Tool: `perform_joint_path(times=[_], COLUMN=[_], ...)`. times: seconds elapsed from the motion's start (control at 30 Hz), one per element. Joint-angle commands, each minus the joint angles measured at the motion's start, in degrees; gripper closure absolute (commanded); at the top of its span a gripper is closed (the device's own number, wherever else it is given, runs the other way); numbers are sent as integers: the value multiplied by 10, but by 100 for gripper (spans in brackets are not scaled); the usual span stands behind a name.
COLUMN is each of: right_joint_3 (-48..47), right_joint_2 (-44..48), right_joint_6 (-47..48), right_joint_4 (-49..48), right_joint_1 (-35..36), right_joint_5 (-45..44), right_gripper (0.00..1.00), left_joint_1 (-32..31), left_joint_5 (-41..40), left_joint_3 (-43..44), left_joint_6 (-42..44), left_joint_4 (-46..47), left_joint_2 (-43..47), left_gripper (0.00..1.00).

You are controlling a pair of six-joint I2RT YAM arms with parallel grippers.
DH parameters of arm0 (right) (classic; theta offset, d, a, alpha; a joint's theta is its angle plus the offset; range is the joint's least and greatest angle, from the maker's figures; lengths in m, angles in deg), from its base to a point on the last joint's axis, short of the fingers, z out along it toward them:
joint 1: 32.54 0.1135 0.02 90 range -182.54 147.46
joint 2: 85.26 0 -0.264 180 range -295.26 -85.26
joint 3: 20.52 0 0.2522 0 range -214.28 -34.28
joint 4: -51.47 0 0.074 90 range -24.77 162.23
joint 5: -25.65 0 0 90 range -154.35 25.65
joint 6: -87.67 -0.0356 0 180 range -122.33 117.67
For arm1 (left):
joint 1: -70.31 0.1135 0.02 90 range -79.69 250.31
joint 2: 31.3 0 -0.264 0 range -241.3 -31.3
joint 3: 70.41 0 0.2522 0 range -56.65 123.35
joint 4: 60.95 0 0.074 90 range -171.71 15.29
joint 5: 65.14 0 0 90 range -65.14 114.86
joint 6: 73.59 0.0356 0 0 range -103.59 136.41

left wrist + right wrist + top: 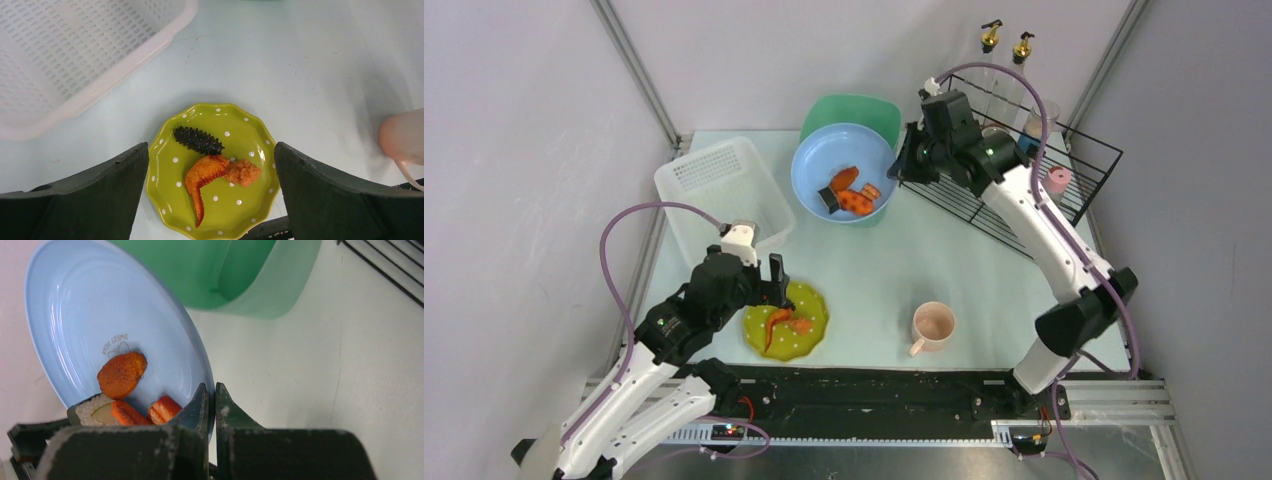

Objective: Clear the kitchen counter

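Faintly, on the inner face of the blue plate (75, 305), I can read small print: "SWEET DEAR". The kitchen counter (874, 262) lies flat under both arms. Its long axis runs left to right in the overhead view, and the black rail (874, 395) runs along the near edge by the arm bases. My right gripper (210, 395) is pinched together on the blue plate's rim. Orange food pieces (121, 374) lie in the plate close to the fingers, and a green bin (240, 275) sits just beneath it. My left gripper (211, 150) is spread wide. It hangs above a lime dotted plate (240, 125) near the counter's front left and touches nothing. On that plate lie a black spiky piece (197, 140), an orange wing (202, 175) and a crumbly nugget (243, 172).
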Motion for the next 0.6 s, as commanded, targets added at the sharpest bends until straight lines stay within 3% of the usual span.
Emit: perform_joint_path(times=[0.0, 0.27, 0.57], right_joint_3=[-107, -249, -289], right_joint_2=[-62, -157, -211], right_joint_6=[-22, -61, -106], right_joint_4=[15, 34, 8], right_joint_1=[-25, -69, -91], right_joint_5=[25, 24, -58], right_gripper=[100, 100, 100], left_joint_1=[-4, -4, -4], left_joint_5=[6, 9, 11], left_joint_3=[3, 3, 2], left_joint_6=[2, 4, 6], left_joint_4=[7, 8, 7], left_joint_2=[2, 1, -4], left_gripper=[2, 2, 2])
